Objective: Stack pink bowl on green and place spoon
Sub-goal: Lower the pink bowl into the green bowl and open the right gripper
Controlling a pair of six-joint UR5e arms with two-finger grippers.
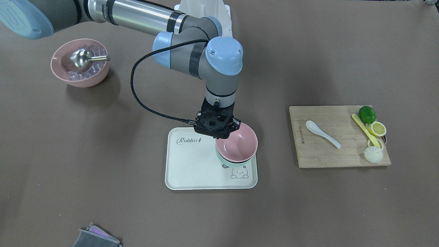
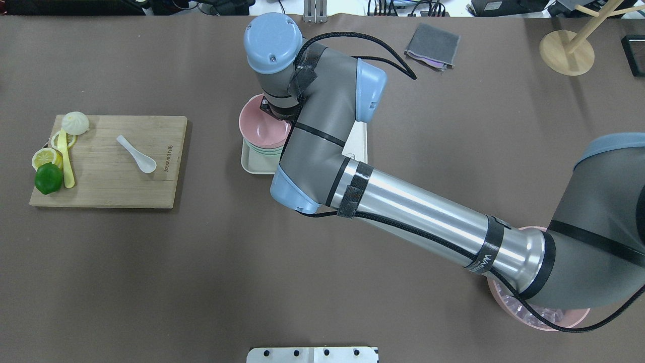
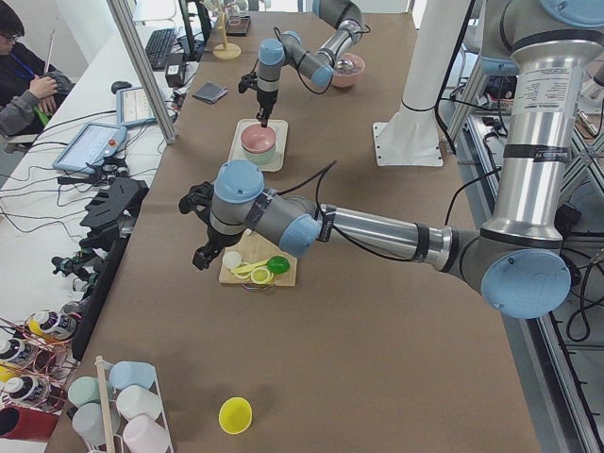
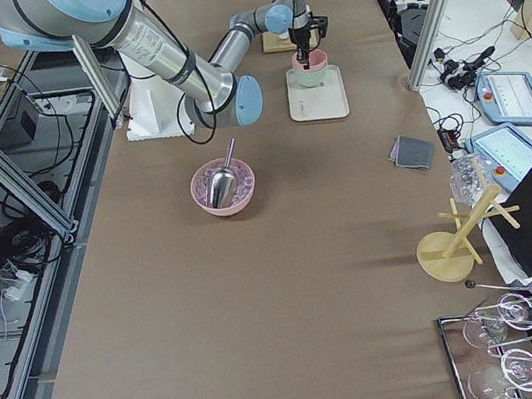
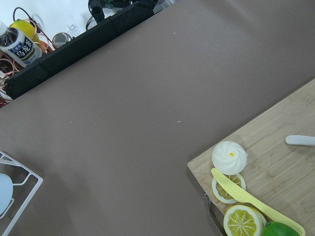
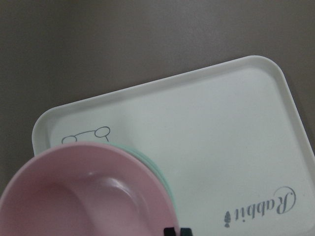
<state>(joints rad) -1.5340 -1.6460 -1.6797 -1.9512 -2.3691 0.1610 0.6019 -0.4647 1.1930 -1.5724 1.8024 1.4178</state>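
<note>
Pink bowl (image 1: pixel 240 144) held just above the green bowls (image 1: pixel 234 164) on the tray (image 1: pixel 192 171); spoon (image 1: pixel 322 134) not yet fetched from the cutting board (image 1: pixel 319 156) further along the counter (image 1: pixel 103 154).

Right jaws low at the pink rim, likely to steady the set-down; clamped, not slack. Left jaws above the board's end, probably poised for the spoon; width impossible to tell, seen only from the side. Gap clearest from the front, a dark line between mint edge and pink. Only the spoon's handle tip (image 5: pixel 300 140) from the left wrist, near the bun (image 5: pixel 229 156).

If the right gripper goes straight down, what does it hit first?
Likely the mint-green bowls, with the plain pale-pink round bowl it already holds.
</note>
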